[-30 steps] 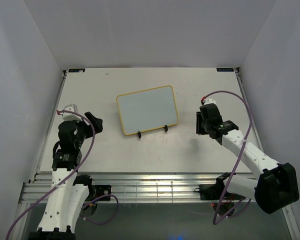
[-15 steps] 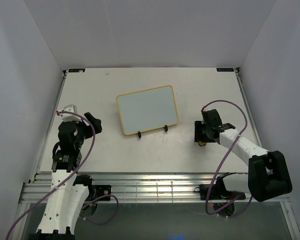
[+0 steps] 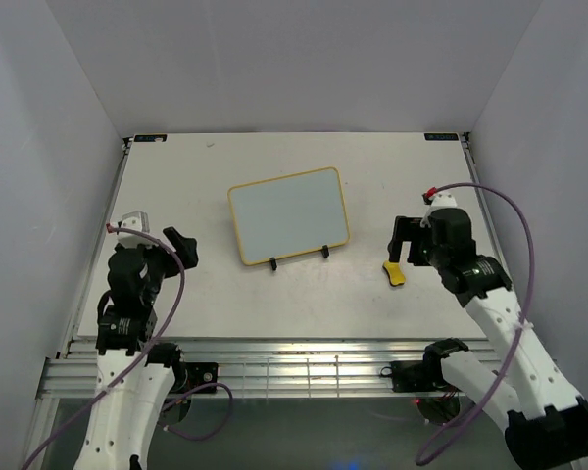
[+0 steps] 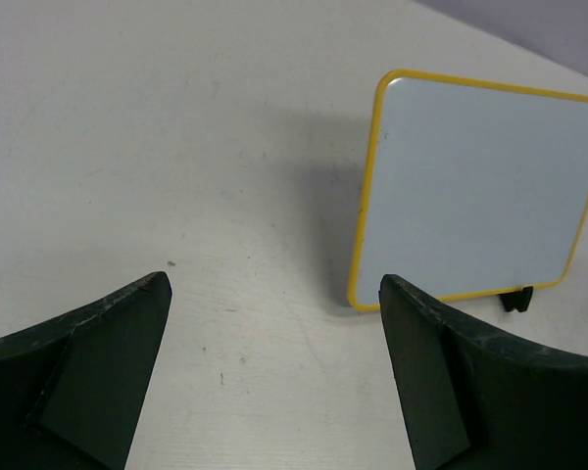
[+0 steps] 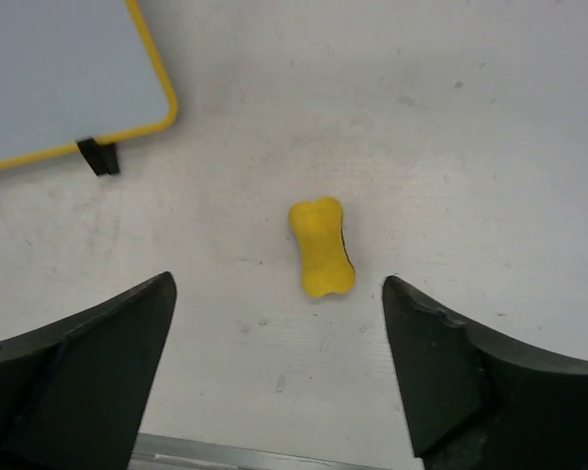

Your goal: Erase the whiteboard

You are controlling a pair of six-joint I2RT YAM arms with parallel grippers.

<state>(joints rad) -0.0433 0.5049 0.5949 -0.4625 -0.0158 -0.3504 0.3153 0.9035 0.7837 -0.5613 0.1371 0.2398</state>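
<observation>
We locate the small rectangular whiteboard with rounded corners and a thin yellow rim (image 3: pixel 288 215) near the middle of the pale table top (image 3: pixel 372 157). It is propped on a thin black wire stand, and two feet of the stand (image 3: pixel 272 262) show at its near edge. In all three views the board's face is a uniform pale grey-white.

We find the left gripper (image 3: pixel 181 245) to the left of the board and well apart from it. Its wrist camera shows both dark fingers (image 4: pixel 98 372) spread wide, with only bare table between them and the board's left edge ahead.

We find the right gripper (image 3: pixel 404 243) to the right of the board. Its jaws are also wide apart and hold nothing. A small yellow bone-shaped eraser block (image 5: pixel 321 247) lies flat on the table between the two finger lines, touching neither finger (the overhead view places it just in front of the gripper). The board's near right corner is near it but apart.
</observation>
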